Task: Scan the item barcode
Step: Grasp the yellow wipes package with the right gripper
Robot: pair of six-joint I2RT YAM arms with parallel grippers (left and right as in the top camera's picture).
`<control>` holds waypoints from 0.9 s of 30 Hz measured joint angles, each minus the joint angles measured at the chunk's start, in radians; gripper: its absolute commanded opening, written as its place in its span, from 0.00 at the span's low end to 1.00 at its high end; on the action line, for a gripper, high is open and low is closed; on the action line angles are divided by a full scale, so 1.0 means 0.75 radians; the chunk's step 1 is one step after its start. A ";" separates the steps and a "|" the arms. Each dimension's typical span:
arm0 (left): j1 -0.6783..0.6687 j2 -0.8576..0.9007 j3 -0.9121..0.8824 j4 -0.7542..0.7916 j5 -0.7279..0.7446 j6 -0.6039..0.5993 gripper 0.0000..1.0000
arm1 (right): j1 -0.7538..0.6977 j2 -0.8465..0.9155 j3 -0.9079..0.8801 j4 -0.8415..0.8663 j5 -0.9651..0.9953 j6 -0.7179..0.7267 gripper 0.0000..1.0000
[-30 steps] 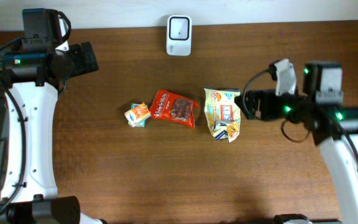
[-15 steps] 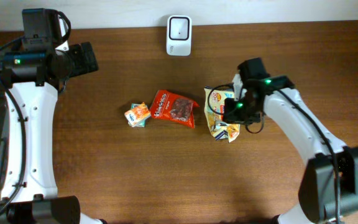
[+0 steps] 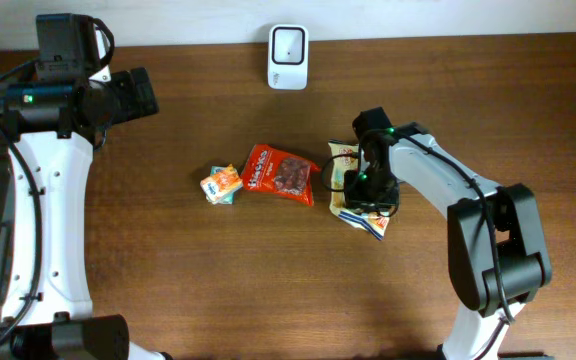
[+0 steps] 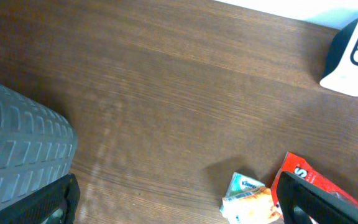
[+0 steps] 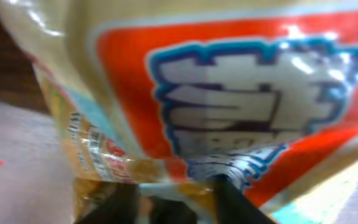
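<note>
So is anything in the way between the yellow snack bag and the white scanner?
Nothing visible. Only bare table lies between the snack bag and the scanner; the red packet sits off to the side.

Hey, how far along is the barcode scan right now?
Done: nothing looks scanned; the white scanner stands alone by the far edge. In hand: the right gripper is down on the yellow snack bag, though I can't tell if its jaws have closed. Left: lift the bag and present it to the scanner.

Crinkled yellow snack bag (image 3: 340, 195) with red-and-blue label, lying right of centre, apparently flat, white scanner (image 3: 288, 43) at far edge
</note>
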 measured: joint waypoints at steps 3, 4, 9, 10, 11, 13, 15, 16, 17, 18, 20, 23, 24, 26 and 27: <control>0.000 0.000 0.000 -0.001 0.001 0.000 0.99 | 0.001 0.000 0.004 0.004 -0.010 -0.041 0.75; 0.000 0.000 0.000 0.000 0.000 0.000 0.99 | 0.001 -0.001 0.006 0.006 -0.008 -0.061 0.82; 0.000 0.000 0.000 -0.001 0.000 0.000 0.99 | 0.002 -0.001 0.012 0.009 0.063 -0.115 0.83; 0.000 0.000 0.000 -0.001 0.000 0.000 0.99 | 0.002 -0.001 0.012 0.008 0.073 -0.124 0.83; 0.000 0.000 0.000 -0.001 0.000 0.000 0.99 | 0.002 -0.001 0.013 0.006 0.081 -0.130 0.83; 0.000 0.000 0.000 -0.001 0.001 0.000 0.99 | 0.002 -0.001 0.017 -0.010 0.096 -0.138 0.83; 0.000 0.000 0.000 -0.001 0.001 0.000 0.99 | 0.001 -0.001 0.044 -0.065 0.128 -0.144 0.83; 0.000 0.000 0.000 -0.001 0.000 0.000 0.99 | 0.001 -0.002 0.062 -0.086 0.143 -0.144 0.83; 0.000 0.000 0.000 0.000 0.000 0.000 0.99 | -0.002 -0.006 0.090 -0.092 0.158 -0.139 0.77; 0.000 0.000 0.000 0.000 0.001 0.000 0.99 | -0.002 -0.019 0.124 -0.090 0.175 -0.120 0.68; 0.000 0.000 0.000 0.000 0.001 0.000 0.99 | -0.003 -0.062 0.181 -0.085 0.220 -0.019 0.57; 0.000 0.000 0.000 0.000 0.001 0.000 0.99 | -0.003 -0.131 0.232 -0.065 0.314 0.232 0.56; 0.000 0.000 0.000 0.000 0.001 0.000 0.99 | -0.003 -0.134 0.232 -0.060 0.329 0.294 0.55; 0.000 0.000 0.000 -0.001 0.001 0.000 0.99 | -0.003 -0.122 0.205 -0.050 0.365 0.504 0.50; 0.000 0.000 0.000 0.000 0.001 0.000 0.99 | -0.003 -0.112 0.192 -0.050 0.372 0.558 0.48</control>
